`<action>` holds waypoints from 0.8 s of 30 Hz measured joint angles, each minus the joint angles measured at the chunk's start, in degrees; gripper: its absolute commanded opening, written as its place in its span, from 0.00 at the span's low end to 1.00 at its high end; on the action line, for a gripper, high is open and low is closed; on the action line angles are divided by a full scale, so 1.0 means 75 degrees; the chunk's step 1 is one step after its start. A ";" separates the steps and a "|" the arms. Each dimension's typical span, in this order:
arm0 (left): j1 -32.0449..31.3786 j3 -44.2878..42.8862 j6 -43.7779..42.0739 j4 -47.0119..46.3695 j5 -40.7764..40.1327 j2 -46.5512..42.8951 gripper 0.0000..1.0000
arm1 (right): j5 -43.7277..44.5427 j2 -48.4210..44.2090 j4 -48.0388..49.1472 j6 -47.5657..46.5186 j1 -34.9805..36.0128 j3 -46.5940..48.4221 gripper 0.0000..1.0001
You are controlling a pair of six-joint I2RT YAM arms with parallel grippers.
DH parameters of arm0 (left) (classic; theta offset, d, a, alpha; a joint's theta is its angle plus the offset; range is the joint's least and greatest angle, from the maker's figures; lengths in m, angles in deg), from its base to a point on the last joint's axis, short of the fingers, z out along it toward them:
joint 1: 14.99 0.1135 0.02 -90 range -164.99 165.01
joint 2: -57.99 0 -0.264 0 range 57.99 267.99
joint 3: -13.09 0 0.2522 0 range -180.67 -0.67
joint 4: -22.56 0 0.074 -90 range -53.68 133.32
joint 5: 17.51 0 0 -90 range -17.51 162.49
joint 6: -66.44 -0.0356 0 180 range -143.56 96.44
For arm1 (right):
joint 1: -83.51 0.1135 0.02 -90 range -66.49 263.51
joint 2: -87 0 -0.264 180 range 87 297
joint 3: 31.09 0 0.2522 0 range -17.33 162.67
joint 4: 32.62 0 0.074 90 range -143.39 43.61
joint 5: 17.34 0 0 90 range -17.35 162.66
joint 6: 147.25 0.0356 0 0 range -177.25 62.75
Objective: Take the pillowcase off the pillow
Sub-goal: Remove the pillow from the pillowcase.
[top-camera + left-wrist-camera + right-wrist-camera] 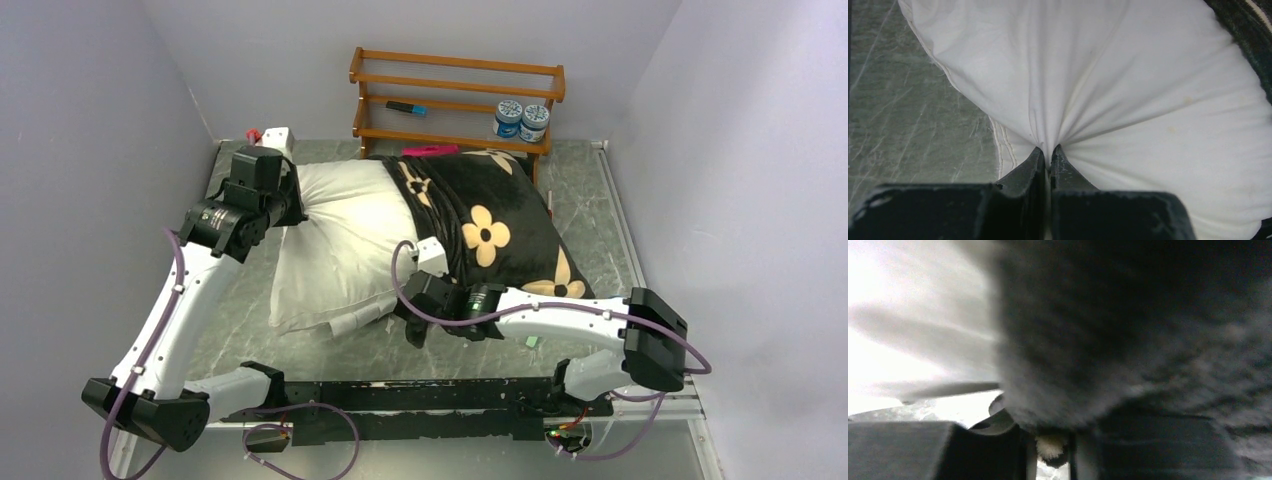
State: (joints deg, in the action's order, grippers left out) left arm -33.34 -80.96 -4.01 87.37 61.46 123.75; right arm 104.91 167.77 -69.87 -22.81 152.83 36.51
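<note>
From my station I see the large plump white rectangular pillow [345, 235] lying on the grey-green marbled table [230, 320], its left half bare and its right half inside the black plush pillowcase with cream-yellow flower motifs [500, 200]; the cover's open hem crosses the cushion roughly at its middle, running from the far edge down to the near one. My left gripper [1049, 152] sits at the pillow's far left corner; in the left wrist view its jaws are pressed together on a gather of white cloth, creases fanning out from the pinch, so the pillow lies directly ahead of the fingers and touches them; a sliver of the black cover shows at the far right of that view, well apart from this gripper. My right gripper [413, 325] is at the near edge of the bundle, just where the pillowcase hem meets the bare white; the right wrist view is blurred, yet black plush fills most of it and bunches down into the narrow gap between the jaws, with a cream tuft caught there, so I read it as pinching a fold of the cover; bright white pillow shows to its left. At the far edge of the table stands a wooden slatted rack [455, 62] carrying two blue-lidded jars [521, 120].
</note>
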 measured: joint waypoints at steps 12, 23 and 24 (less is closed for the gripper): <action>-0.0117 -0.1163 -0.0408 0.0096 -0.0801 0.0586 0.05 | 0.0242 -0.1789 -0.0635 -0.0871 -0.1311 -0.0289 0.00; 0.0154 -0.2212 -0.0667 -0.0428 -0.2247 0.0734 0.05 | 0.0737 -0.2868 -0.2428 -0.1880 -0.3174 -0.0274 0.00; 0.0172 -0.2197 -0.0670 -0.0437 -0.2215 0.0743 0.05 | 0.0769 -0.2903 -0.2521 -0.2005 -0.3290 -0.0251 0.00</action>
State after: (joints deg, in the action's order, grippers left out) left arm -32.05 -97.44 -9.03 84.09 44.85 129.32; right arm 110.68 146.00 -88.78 -37.85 128.15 34.64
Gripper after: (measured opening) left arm 0.051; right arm 0.065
